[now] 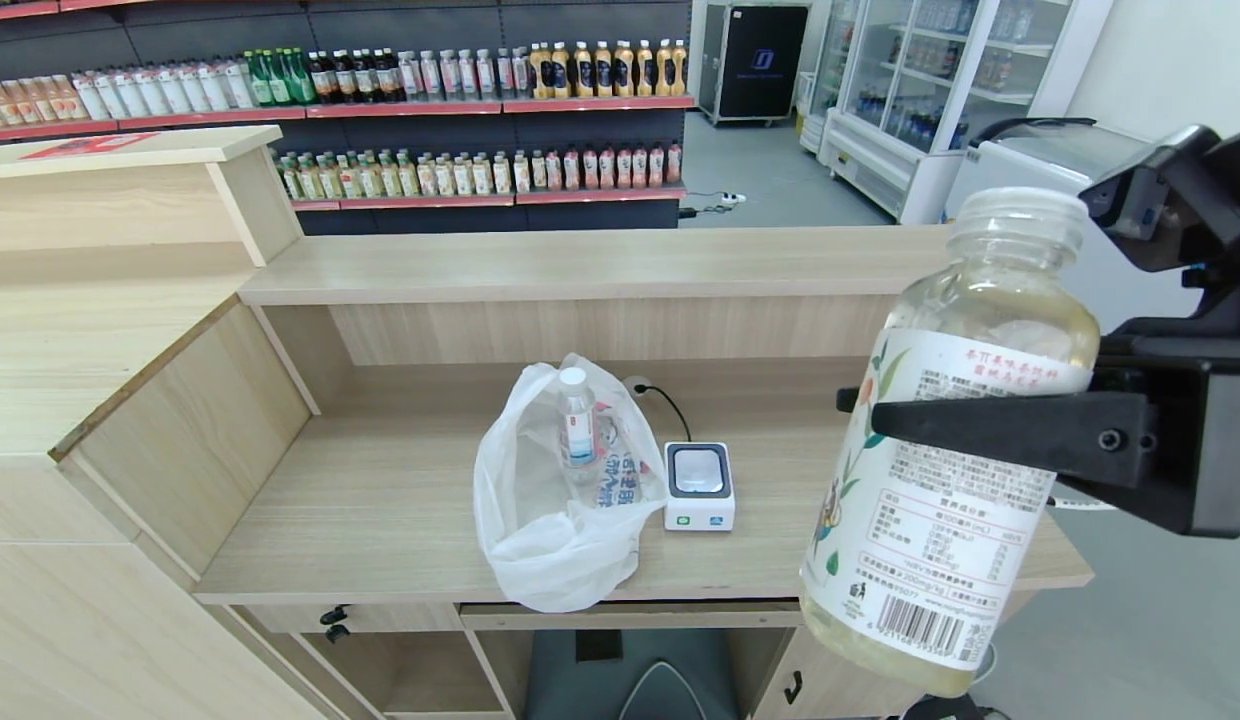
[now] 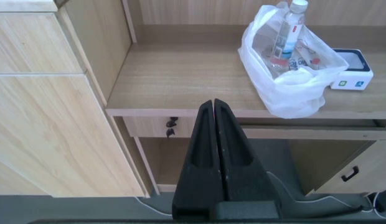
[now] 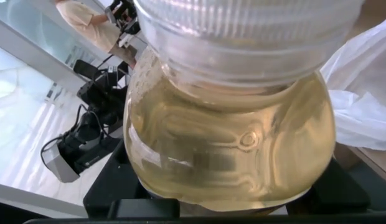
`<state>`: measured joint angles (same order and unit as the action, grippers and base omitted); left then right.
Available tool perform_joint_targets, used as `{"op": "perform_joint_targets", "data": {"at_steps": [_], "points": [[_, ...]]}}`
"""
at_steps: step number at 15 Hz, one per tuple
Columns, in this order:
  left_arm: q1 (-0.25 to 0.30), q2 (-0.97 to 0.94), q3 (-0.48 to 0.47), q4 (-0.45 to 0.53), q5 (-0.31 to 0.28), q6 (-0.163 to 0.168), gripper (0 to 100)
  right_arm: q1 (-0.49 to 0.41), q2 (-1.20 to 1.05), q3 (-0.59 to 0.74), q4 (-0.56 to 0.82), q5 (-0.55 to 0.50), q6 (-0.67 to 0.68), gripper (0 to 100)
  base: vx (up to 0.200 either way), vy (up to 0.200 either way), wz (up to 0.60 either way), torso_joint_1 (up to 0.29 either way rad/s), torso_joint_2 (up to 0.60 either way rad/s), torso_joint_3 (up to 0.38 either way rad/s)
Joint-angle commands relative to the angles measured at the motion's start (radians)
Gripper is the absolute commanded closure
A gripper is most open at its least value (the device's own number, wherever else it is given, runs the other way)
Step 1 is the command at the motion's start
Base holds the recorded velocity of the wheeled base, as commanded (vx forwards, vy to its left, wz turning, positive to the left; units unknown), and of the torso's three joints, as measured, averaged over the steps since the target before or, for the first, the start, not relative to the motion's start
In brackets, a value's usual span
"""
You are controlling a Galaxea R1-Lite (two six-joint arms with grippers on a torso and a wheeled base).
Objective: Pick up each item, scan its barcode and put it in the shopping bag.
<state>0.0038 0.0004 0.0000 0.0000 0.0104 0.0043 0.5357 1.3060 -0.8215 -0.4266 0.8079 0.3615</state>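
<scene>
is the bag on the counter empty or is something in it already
Not empty. A water bottle stands inside the bag, its white cap showing at the open top.

On the counter (image 1: pixel 360 500) a shopping bag (image 1: pixel 550 545), small bottle (image 1: pixel 578 420) in it, scanner (image 1: pixel 698 485) just right of bag, large bottle (image 1: pixel 940 520) nearer, held up in right gripper

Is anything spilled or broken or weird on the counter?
Nothing is spilled or broken. The shopping bag sags slightly over the counter's front edge, and the bottle in the right gripper is tilted, cap on.
</scene>
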Motion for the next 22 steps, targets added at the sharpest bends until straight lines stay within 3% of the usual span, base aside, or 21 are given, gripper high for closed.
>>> {"op": "perform_joint_targets", "data": {"at_steps": [1, 19, 22], "points": [[0.001, 0.0, 0.0, 0.0, 0.0, 0.0, 100, 0.001, 0.009, 0.002, -0.001, 0.001, -0.001, 100, 0.0, 0.0, 0.0, 0.0, 0.0, 0.0], [0.001, 0.0, 0.0, 0.0, 0.0, 0.0, 100, 0.013, -0.034, 0.048, 0.003, 0.001, -0.029, 100, 0.0, 0.0, 0.0, 0.0, 0.0, 0.0], [0.001, 0.0, 0.0, 0.0, 0.0, 0.0, 100, -0.034, -0.025, 0.036, 0.002, -0.041, -0.038, 100, 0.0, 0.0, 0.0, 0.0, 0.0, 0.0]]}}
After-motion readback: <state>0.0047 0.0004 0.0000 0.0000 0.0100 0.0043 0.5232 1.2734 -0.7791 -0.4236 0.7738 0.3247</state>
